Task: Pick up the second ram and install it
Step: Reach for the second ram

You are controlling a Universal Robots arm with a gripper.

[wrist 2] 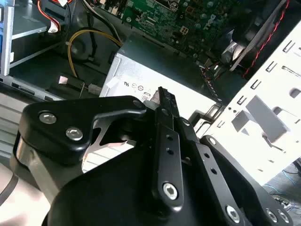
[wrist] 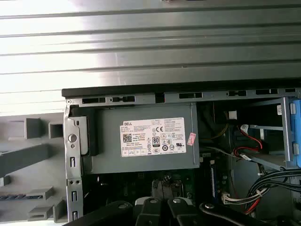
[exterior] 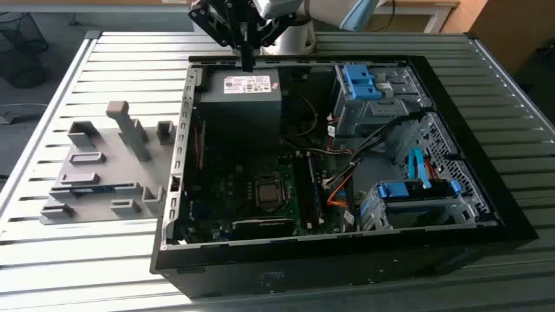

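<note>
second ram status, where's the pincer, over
Pincer shut, empty, above power supply. Second ram in grey holder, untouched. Case wall between them.

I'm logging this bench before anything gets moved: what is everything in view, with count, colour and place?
table: one, grey slatted metal, under everything.
computer case: one, black, open, on the table.
power supply: one, grey with white label, at one end of the case.
motherboard: one, green, case floor.
drive caddies: two, blue, case side at the exterior view's right.
cables: several, orange and black, beside the motherboard.
holder tray: one, grey, on the table at the exterior view's left of the case.
second ram: one, blue, lying in the holder tray.
claw: one, black, shut, above the case's power supply end.
</note>
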